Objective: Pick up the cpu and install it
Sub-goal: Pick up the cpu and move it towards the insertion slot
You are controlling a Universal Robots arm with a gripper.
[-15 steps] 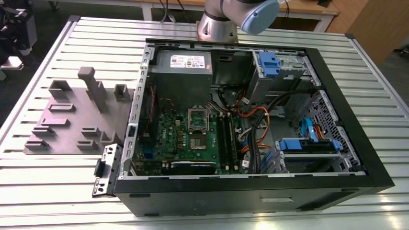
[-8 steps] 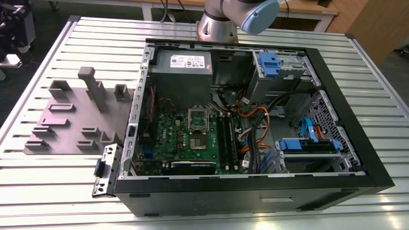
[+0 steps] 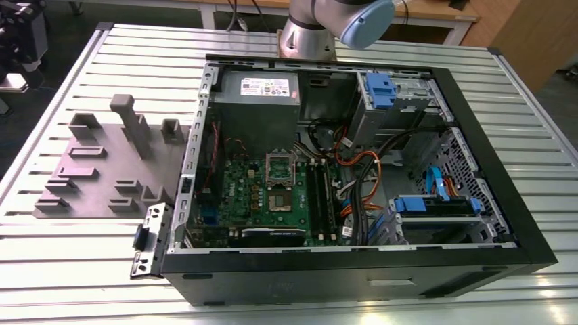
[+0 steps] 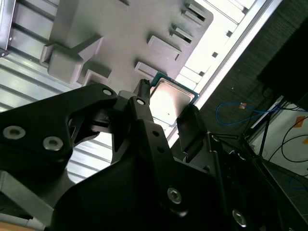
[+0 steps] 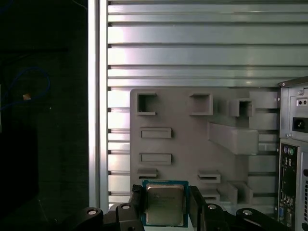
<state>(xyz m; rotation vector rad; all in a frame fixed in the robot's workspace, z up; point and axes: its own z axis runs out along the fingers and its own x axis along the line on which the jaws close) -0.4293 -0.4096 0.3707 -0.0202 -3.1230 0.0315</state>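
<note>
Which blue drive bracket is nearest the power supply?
The upper blue bracket in the exterior view, level with the power supply; the lower blue bracket sits farther off.

Slatted aluminium table (image 3: pixel 532 156); wooden desk (image 3: pixel 424 9) behind; dark floor (image 3: pixel 23 145); blue cable (image 4: pixel 230 103) beyond table edge.

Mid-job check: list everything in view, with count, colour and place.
small square silver-topped cpu: one, silver-grey with teal rim, gripped in the black claw.
flat grey moulded fixture tray: one, grey, on the table, at the exterior view's left of the case.
open black metal computer case: one, black, on the table.
green motherboard: one, green, inside the case.
blue plastic drive brackets: two, blue, inside the case.
slatted aluminium table: one, silver, under everything.
robot arm: one, silver and pale blue, behind the case.
black claw: one, black, shut on the cpu.
</note>
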